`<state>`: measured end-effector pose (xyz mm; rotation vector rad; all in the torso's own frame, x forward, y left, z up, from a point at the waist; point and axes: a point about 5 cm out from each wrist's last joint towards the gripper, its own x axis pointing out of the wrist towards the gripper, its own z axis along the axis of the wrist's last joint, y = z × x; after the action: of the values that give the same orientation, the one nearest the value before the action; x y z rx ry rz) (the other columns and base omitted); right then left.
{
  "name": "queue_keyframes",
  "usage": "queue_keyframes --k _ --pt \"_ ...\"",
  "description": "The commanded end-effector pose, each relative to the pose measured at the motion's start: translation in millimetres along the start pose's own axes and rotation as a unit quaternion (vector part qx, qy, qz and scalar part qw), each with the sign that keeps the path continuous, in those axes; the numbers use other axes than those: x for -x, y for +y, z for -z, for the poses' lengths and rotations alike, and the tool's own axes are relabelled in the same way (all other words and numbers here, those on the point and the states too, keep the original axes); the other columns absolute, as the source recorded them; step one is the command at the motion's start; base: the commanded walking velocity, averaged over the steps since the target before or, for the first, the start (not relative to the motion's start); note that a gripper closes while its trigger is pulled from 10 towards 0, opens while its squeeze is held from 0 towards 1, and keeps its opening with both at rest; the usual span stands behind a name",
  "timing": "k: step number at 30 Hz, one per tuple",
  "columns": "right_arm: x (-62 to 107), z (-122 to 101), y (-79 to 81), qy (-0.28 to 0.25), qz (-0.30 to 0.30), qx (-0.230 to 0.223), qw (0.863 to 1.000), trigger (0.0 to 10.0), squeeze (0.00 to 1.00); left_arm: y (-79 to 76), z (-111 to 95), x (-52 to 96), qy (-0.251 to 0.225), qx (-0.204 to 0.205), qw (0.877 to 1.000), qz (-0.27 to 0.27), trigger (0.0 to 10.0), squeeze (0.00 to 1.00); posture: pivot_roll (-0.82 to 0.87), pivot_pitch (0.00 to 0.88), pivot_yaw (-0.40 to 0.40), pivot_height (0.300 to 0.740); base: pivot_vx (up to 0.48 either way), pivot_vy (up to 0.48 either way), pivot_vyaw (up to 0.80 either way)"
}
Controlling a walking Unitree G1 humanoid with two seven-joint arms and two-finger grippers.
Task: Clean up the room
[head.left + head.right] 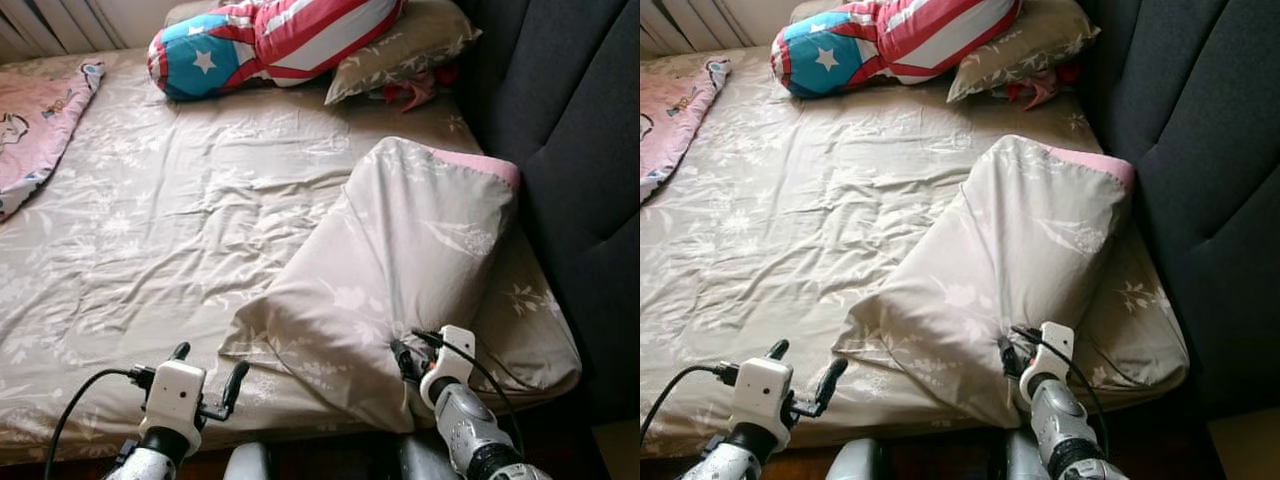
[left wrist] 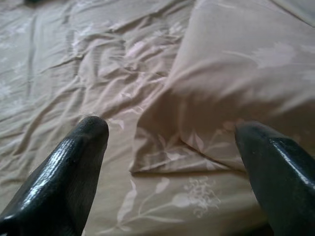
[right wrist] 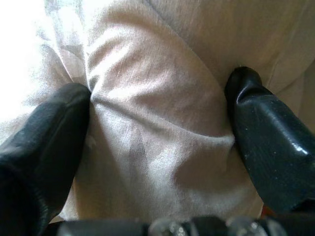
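Tidying stands at an early stage, by my reading. The bed [image 1: 150,250] carries a wrinkled beige sheet, not smoothed. A large pillow [image 1: 400,270] lies askew across the lower right of the frame, its pink-edged end toward the dark headboard [image 1: 570,120] and its near corner overhanging the bed's front edge.

Your right hand [image 1: 409,362] is at that near corner, lower right of the frame. In the right wrist view its fingers [image 3: 49,142] are spread with a fold of the pillow's fabric bunched between them; both pads touch cloth, but the fold is not yet pinched tight. Your left hand [image 1: 208,375], lower left of centre, hovers over the sheet with fingers spread, holding nothing; the pillow's corner lies just ahead of it.

Left to do, as far as visible: seat the pillow at the head of the bed and flatten the sheet. A flag-patterned cushion [image 1: 270,40] and a second pillow [image 1: 400,45] sit at upper centre, a red item [image 1: 415,92] just below them. A pink blanket [image 1: 35,125] lies crumpled at upper left.

Containers: none observed; nothing is binned or boxed.
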<state>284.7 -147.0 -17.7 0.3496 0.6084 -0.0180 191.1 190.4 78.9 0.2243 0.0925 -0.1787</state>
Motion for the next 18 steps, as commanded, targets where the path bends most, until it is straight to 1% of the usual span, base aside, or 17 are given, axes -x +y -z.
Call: queue_keyframes --k 1,3,4,5,13,18 --pt "8.6 46.0 6.4 0.096 -0.006 -0.025 0.995 10.0 0.00 2.4 2.3 5.0 0.013 -0.004 1.000 0.003 10.0 0.00 0.11 0.306 0.083 0.658 0.000 0.000 0.00" --pt "8.8 48.0 9.0 0.099 -0.009 -0.025 0.995 10.0 0.00 4.7 3.0 7.2 0.017 -0.005 1.000 0.000 10.0 0.00 0.11 0.307 0.082 0.658 0.000 0.000 0.00" --pt "8.9 48.4 9.7 0.098 -0.009 -0.023 0.995 3.9 0.00 4.9 3.0 7.7 0.018 -0.004 1.000 -0.001 10.0 0.00 0.11 0.309 0.082 0.658 0.000 0.000 0.00" --pt "8.9 48.8 10.5 0.098 -0.010 -0.021 0.995 0.0 0.00 5.1 2.5 7.5 0.018 -0.003 1.000 -0.003 10.0 0.00 0.11 0.309 0.080 0.658 0.000 0.000 0.00" --pt "9.0 49.3 10.9 0.101 -0.013 -0.020 0.995 0.0 0.00 2.3 1.5 5.6 0.019 0.003 1.000 -0.005 10.0 0.00 0.10 0.307 0.072 0.658 0.000 0.000 0.00" --pt "10.7 51.6 4.9 0.103 -0.002 -0.026 0.994 0.0 0.00 -0.9 2.8 4.8 0.021 0.008 1.000 -0.001 10.0 0.00 0.10 0.308 0.065 0.658 0.000 0.000 0.00"
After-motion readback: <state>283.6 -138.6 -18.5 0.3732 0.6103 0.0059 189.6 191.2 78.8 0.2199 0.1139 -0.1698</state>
